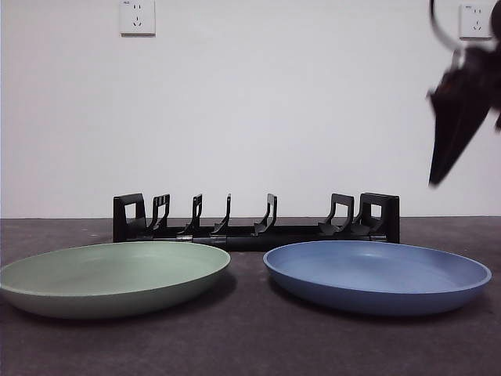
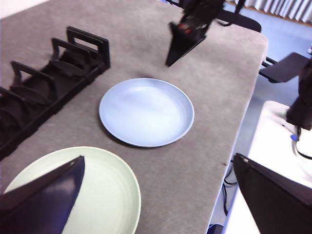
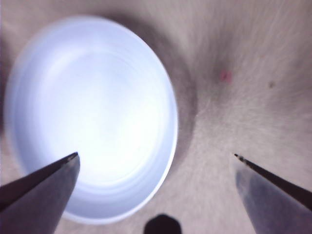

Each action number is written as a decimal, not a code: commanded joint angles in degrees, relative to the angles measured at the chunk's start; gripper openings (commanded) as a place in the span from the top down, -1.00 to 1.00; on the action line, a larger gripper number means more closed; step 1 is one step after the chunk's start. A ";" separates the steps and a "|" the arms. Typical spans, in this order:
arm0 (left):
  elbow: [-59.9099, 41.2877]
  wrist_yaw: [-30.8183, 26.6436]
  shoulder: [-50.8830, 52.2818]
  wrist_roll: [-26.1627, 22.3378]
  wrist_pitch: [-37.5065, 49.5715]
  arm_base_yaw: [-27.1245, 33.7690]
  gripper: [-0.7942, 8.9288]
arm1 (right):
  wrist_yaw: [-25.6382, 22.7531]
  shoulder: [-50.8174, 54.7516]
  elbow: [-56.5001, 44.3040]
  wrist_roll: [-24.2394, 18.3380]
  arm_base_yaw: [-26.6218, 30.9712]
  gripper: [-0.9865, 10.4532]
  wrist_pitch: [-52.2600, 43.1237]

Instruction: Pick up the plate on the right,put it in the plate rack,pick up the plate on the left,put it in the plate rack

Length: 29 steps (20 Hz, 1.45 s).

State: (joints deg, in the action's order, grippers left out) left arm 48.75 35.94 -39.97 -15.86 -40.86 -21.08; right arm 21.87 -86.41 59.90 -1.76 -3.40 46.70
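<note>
hovering right claw point(image 1: 454, 125) above blue plate point(image 1: 376, 274)

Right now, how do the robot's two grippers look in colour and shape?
Both are black. The right gripper has flat jaws that taper to a sharp tip, with a small red mark near its base and a thin dark cable looping above it. The left gripper has the same wedge-shaped black jaws, broad at the base and pointed at the end.

Right gripper point(image 1: 462, 117): black, tapering wedge-shaped jaws, thin dark cable looped above. Left gripper point(image 2: 161, 195): same glossy black pointed jaws, flat faces.
</note>
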 commanded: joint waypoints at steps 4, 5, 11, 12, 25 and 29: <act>0.22 0.02 -1.60 -2.43 0.24 -1.97 -0.42 | -0.96 -7.78 0.00 0.28 -1.53 0.00 -3.28; 0.22 0.02 -1.90 -2.43 0.26 -2.23 -0.42 | -1.07 -8.66 0.00 0.26 -1.68 0.09 -3.54; 0.22 -0.44 -3.52 -2.47 0.61 -3.30 -0.42 | -1.25 -11.80 0.00 0.26 -2.80 0.23 -4.83; 0.22 -0.55 -3.69 -2.47 0.74 -3.41 -0.42 | -1.33 -12.07 0.00 0.24 -3.02 0.25 -4.92; 0.22 -3.63 -5.68 -6.25 2.78 -7.96 -0.42 | -2.05 -13.79 0.04 0.42 -3.69 0.86 -7.80; 0.22 -11.02 -7.26 -13.35 2.89 -14.01 -0.42 | 2.03 -11.91 4.24 0.66 -3.61 0.86 -2.23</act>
State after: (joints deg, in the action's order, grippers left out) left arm 48.75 24.97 -47.22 -26.15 -38.33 -34.94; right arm 24.23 -98.70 63.70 -1.04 -6.76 44.73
